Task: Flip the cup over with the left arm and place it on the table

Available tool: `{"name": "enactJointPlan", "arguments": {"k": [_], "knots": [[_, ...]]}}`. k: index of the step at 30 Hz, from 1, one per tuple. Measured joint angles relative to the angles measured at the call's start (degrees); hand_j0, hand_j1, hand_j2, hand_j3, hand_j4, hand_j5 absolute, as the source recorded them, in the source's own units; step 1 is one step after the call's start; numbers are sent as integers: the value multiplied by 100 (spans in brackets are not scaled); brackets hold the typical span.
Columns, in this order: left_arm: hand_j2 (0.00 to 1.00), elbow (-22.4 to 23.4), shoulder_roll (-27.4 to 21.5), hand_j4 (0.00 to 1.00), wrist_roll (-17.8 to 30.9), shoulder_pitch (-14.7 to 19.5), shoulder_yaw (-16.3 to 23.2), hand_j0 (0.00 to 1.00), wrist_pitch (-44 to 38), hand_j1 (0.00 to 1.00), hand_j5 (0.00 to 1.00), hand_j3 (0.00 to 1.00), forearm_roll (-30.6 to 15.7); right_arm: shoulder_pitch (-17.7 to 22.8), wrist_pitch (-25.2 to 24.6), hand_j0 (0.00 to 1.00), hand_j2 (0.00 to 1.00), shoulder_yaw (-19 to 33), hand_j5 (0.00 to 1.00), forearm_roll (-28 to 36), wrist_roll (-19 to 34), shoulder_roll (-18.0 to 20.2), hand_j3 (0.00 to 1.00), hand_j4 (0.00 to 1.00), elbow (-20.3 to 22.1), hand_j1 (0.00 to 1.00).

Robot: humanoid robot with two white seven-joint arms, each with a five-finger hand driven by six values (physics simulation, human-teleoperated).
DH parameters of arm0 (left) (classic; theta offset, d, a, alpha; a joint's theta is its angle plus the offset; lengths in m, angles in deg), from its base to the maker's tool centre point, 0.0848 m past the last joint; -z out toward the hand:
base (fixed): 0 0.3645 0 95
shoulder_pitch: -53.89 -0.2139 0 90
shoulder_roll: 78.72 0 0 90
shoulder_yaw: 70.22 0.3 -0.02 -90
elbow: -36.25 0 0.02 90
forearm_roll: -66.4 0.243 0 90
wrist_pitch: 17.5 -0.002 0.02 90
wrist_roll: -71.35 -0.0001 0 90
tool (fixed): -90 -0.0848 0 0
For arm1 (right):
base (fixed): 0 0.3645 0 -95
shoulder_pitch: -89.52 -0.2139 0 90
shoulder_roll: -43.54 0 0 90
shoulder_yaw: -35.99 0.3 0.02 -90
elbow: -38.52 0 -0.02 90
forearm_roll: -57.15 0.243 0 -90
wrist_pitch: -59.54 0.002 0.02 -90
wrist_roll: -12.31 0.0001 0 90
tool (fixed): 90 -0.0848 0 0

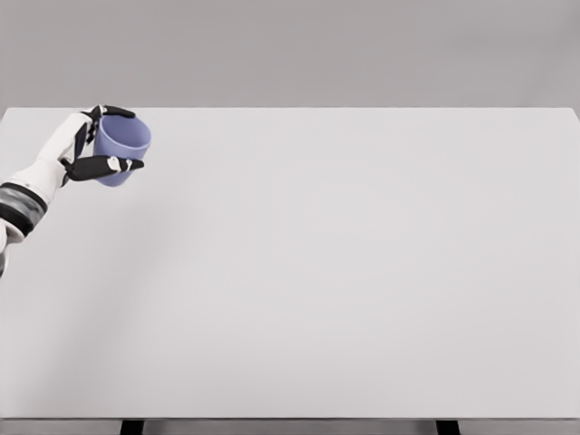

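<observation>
Cup (pixel 124 145), lavender and plain, hangs tilted near the table's (pixel 344 272) far left corner, clasped by the left hand (pixel 89 145), fingers curled around its wall. It looks light, rigid, smooth; a side grip suits it.

The table (pixel 344 272) fills nearly the whole head view, its far edge running across the upper part and its near edge along the bottom. The cup (pixel 123 148) sits at the far left, close to the far edge — held in the left hand (pixel 86 145), whose arm comes in from the left edge below it. One finger lies over the cup's top, another across its front. The cup tilts, its wider end up and to the right.
</observation>
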State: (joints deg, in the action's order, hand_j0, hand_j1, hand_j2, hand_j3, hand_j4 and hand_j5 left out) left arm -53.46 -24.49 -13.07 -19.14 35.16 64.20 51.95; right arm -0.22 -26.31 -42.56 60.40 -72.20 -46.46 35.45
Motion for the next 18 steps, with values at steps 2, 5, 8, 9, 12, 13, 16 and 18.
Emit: {"name": "enactJointPlan", "arguments": {"k": [2,5,8,9,12,13,16,18], "knots": [[64,42,41,64,-1,-70,-51,64,195,64,64,64,1,0,-1,100,100,0,100,0,2,0,100,100,0,100],[64,197,171,64,-2,-176,-134,64,566,64,64,64,1,0,1,100,100,-1,100,0,2,0,100,100,0,100],[64,409,327,64,0,-194,-185,64,961,64,64,64,1,0,0,100,100,-1,100,0,2,0,100,100,0,100],[64,484,377,64,1,-194,-194,64,1076,64,64,64,-1,0,-1,100,100,-1,100,0,2,0,100,100,0,100],[64,660,526,64,2,-194,-219,64,1321,64,64,64,-3,0,-1,100,100,-1,100,0,3,0,100,100,0,100],[64,704,578,64,0,-202,-237,64,1368,64,64,64,-3,0,0,100,100,-2,100,0,3,0,100,100,0,100],[64,917,715,64,0,-202,-263,64,1662,64,64,64,-3,0,2,100,100,-1,100,0,2,0,100,100,0,100],[64,1052,783,64,1,-202,-269,64,1870,64,64,64,-3,0,2,100,100,1,100,0,2,0,100,100,0,100]]}}
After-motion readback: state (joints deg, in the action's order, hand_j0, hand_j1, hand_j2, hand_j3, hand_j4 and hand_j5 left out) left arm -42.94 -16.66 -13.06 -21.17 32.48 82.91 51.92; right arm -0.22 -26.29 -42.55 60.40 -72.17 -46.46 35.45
